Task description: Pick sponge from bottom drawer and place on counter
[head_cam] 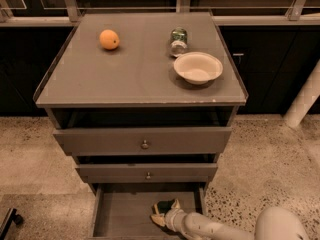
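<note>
The bottom drawer (120,216) is pulled open below two knobbed drawers. My gripper (163,213) reaches into it from the lower right, near the drawer's right side, on a pale arm (210,228). The dark green sponge (165,205) lies right at the gripper's tip, on the drawer floor or just above it. Whether the gripper holds the sponge is not visible. The counter (135,74) is the flat grey cabinet top above.
On the counter stand an orange fruit (109,39) at the back left, a green-topped jar (178,41) lying at the back right and a cream bowl (198,67) in front of it. The two upper drawers (144,142) stick out a little. Speckled floor surrounds the cabinet.
</note>
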Tool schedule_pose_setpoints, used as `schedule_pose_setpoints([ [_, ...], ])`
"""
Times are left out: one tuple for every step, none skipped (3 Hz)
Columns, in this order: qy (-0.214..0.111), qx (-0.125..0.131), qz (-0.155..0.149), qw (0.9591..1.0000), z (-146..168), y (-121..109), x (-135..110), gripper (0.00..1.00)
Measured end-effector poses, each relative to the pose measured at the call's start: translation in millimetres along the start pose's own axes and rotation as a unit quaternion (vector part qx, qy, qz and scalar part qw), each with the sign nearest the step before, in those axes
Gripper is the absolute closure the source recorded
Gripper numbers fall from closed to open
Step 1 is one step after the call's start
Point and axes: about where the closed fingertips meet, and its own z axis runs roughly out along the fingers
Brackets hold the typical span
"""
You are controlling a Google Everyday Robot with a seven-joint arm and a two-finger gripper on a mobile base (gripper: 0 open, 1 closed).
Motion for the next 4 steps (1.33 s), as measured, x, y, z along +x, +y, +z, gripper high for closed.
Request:
schedule_pose_setpoints([
  [0.000,0.000,0.000,1.0000,0,0,0,0.87],
  [0.000,0.000,0.000,1.0000,0,0,0,1.00],
  [0.000,0.000,0.000,1.0000,-3,1,-3,1.00],
  [0.011,0.011,-0.005,0.9999,-21,5,-15,1.00],
])
